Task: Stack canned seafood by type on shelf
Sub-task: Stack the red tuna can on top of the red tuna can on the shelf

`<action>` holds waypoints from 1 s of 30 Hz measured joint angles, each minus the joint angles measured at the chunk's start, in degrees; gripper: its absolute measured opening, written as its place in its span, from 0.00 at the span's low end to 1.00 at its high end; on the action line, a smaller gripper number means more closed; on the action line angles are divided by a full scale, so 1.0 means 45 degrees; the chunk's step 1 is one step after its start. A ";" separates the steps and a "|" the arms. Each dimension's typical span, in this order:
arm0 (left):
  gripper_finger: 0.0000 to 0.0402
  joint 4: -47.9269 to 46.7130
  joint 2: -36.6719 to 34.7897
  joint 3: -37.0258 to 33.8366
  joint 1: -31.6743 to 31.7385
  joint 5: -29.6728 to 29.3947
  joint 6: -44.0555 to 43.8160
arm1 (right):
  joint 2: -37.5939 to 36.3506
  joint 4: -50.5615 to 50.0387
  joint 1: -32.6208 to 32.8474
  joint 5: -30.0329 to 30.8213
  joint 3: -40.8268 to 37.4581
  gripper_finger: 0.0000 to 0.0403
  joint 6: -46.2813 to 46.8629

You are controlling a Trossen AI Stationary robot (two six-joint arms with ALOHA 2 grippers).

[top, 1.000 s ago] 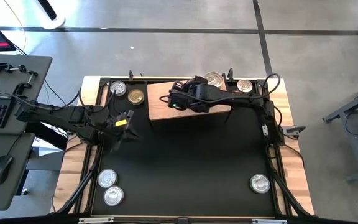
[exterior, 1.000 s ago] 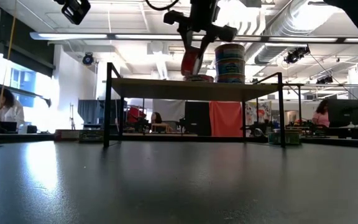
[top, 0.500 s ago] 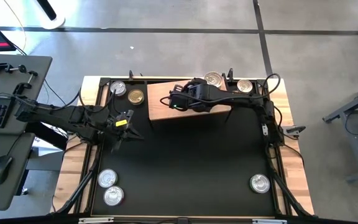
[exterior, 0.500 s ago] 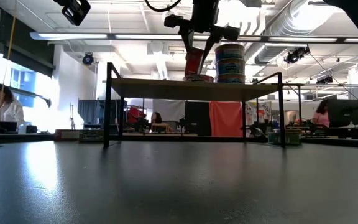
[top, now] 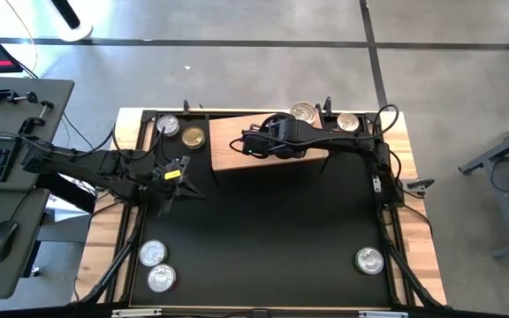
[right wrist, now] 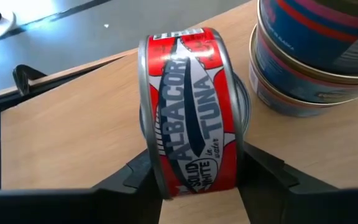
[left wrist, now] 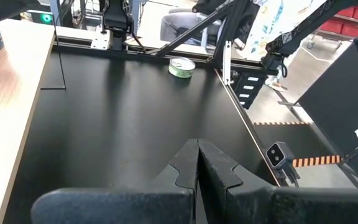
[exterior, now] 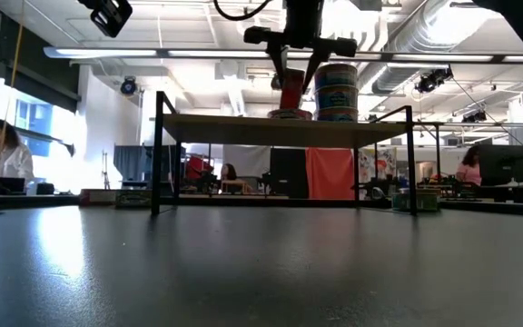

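Standing on its edge rather than lying flat, a round tin with a red side label reading "Albacore Tuna" [right wrist: 191, 109] is clamped between the two dark fingers of the right gripper [right wrist: 194, 171]. The fingers press on its flat faces, so the axis through its lids runs level from finger to finger and its red band faces the wrist camera. The tin sits over the light-brown rectangular wooden shelf on thin black legs [top: 228, 141]. In the low view it hangs in the right gripper [exterior: 291, 86] directly above another flat tin [exterior: 291, 113] lying on the board; whether the two touch cannot be told. Just beside it on the shelf stands a stack of bluish-labelled tins [right wrist: 319, 53], lying flat one on another, seen in the low view as a short column [exterior: 337, 91].

In the high view, the right gripper [top: 256, 141] reaches over the shelf's middle. Off the shelf, a silver-lidded tin [top: 168, 125] and a gold-lidded tin [top: 193, 137] lie near its left end, one silver tin by its right end, two more [top: 155, 265] at the mat's near left, and one [top: 369, 260] at the near right.

The left gripper [left wrist: 197, 155] waits over the large black mat [top: 263, 230] at the left, its fingers pressed together.
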 joint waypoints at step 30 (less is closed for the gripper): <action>0.00 -0.0097 0.4197 0.0500 -0.0276 -0.3262 -0.3422 | -0.6346 0.0192 0.4234 -0.1387 -0.5925 0.30 -0.0916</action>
